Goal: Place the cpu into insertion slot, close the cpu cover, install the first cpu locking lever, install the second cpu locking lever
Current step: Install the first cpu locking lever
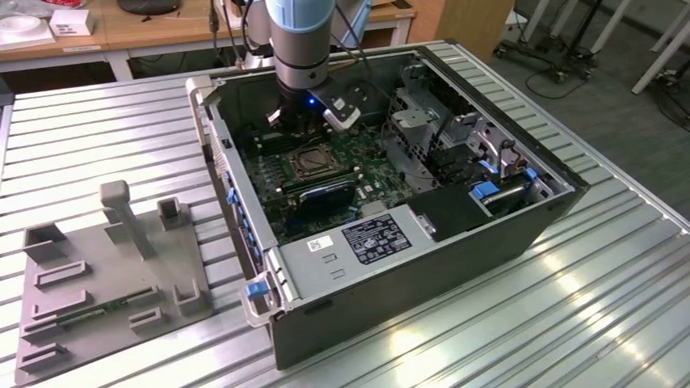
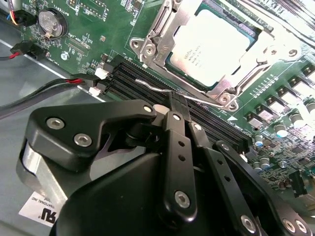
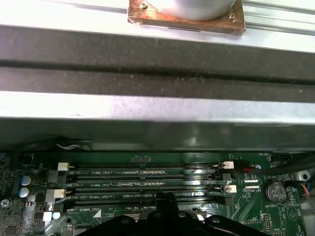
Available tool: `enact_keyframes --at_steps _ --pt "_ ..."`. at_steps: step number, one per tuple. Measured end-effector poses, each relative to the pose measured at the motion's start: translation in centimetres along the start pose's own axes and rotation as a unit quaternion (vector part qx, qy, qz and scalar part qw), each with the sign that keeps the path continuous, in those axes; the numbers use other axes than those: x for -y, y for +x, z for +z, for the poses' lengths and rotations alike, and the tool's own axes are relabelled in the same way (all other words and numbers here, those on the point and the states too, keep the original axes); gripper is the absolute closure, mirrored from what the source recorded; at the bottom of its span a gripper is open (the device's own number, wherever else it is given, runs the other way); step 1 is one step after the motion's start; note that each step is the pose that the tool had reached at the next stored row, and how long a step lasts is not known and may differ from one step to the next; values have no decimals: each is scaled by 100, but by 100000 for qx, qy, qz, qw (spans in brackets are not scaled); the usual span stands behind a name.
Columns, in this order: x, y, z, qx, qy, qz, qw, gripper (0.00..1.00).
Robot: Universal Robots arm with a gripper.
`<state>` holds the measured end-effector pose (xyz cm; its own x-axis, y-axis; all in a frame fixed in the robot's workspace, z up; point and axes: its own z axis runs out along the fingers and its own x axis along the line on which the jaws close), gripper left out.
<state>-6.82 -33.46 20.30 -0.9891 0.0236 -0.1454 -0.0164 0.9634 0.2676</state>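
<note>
Touches thin locking lever with claw pinched shut, gripping nothing; faces cpu lying under lowered cpu cover just beyond claw.

**Q:** Arm housing, as seen in the exterior view?

**A:** The arm is a silver-grey tube with a pale blue joint cap. The wrist section below it is black. It carries a small blue light and a silver-grey camera block mounted at its side.

**Q:** Gripper finish, second wrist view?

**A:** The gripper is matte black throughout, with rounded linkage bars and slim fingers. Silver round-head screws mark each pivot. A bare metal cylinder shows beneath one link.
</note>
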Motion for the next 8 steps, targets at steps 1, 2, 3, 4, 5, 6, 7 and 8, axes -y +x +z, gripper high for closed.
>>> enact_keyframes --at_steps 1,2,3,4,5,6,7,8 --pt "0 -1 1 -1 1 -1 100000 89" --pt "0 -4 2 -2 -3 -6 100000 89" --pt "1 -7 4 1 -7 -5 100000 89" --pt "1 -9 5 1 -5 0 100000 89" --pt "2 -12 7 1 -3 0 100000 89" --pt "2 -16 9 2 -4 0 100000 89" --pt "2 -18 10 1 -4 -1 100000 89" --pt "3 -20 12 2 -4 2 100000 89"
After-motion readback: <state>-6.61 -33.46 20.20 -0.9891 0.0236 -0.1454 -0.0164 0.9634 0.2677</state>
